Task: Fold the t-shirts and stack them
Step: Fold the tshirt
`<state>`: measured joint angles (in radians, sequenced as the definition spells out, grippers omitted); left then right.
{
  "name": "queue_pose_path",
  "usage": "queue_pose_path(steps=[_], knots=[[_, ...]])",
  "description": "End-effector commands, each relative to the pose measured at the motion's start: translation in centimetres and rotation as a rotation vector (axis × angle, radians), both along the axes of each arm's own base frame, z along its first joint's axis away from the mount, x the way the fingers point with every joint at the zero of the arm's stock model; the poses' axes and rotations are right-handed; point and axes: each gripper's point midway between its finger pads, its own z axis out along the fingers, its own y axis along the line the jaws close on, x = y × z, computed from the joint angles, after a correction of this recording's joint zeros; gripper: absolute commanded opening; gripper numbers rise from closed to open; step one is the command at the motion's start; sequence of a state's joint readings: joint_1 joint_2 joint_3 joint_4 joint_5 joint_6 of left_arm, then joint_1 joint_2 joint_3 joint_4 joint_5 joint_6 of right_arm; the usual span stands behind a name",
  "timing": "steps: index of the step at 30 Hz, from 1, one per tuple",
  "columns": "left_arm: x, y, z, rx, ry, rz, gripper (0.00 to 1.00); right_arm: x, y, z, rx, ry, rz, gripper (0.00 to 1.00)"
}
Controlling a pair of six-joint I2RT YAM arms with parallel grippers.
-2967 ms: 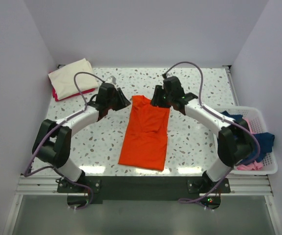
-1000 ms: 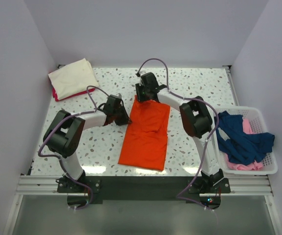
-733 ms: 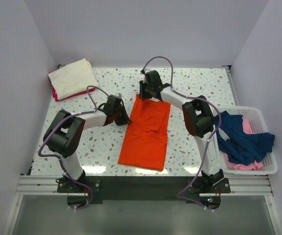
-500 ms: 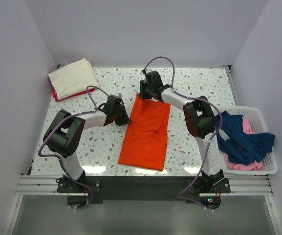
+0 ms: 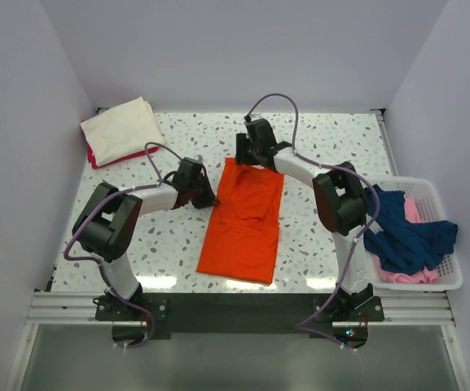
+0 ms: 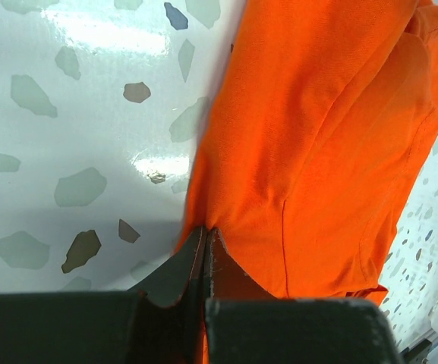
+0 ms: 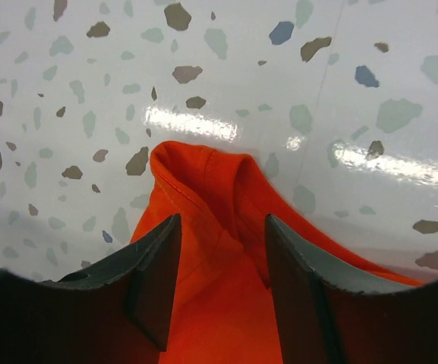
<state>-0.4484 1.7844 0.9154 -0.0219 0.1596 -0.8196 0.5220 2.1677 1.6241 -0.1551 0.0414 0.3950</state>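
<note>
One flat orange cotton t-shirt (image 5: 243, 220): left gripper (image 6: 205, 235) pinched on its side edge, right gripper (image 7: 222, 224) part open over its far edge (two folded shirts (image 5: 120, 126) stacked far-left).

Speckled table (image 5: 332, 138), orange t-shirt (image 5: 243, 224), folded shirts (image 5: 120, 128), basket (image 5: 414, 182)

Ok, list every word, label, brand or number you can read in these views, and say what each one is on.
None: no readable text in any view.
The orange t-shirt shows no print or tag.
The folded cream shirt and the white basket carry no visible marking.
</note>
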Motion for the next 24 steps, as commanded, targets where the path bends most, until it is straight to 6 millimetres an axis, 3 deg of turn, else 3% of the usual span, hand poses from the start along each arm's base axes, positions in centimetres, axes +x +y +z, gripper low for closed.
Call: queue_pose_path(steps=[1, 4, 9, 12, 18, 24], knots=[[-0.7, 0.8, -1.8, 0.068, 0.044, -0.001, 0.0, 1.1, -1.8, 6.9, 0.019, -0.13, -0.097, 0.51], [-0.6, 0.7, -1.7, 0.068, 0.042, -0.004, 0.0, 0.5, -2.2, 7.5, 0.027, -0.138, -0.107, 0.52], [-0.5, 0.6, -1.6, 0.067, 0.041, -0.004, 0.0, -1.3, -5.9, 6.6, -0.075, -0.059, -0.244, 0.5], [-0.4, 0.5, -1.6, 0.062, 0.04, -0.007, 0.0, -2.1, -6.9, 6.1, -0.112, -0.046, -0.233, 0.5], [-0.4, 0.4, -1.8, 0.059, 0.045, -0.009, 0.0, -1.9, -4.4, 3.9, -0.107, -0.012, -0.053, 0.49], [-0.5, 0.4, -1.9, 0.06, 0.046, -0.011, 0.0, -1.8, -3.3, 1.1, -0.113, 0.041, 0.016, 0.49]])
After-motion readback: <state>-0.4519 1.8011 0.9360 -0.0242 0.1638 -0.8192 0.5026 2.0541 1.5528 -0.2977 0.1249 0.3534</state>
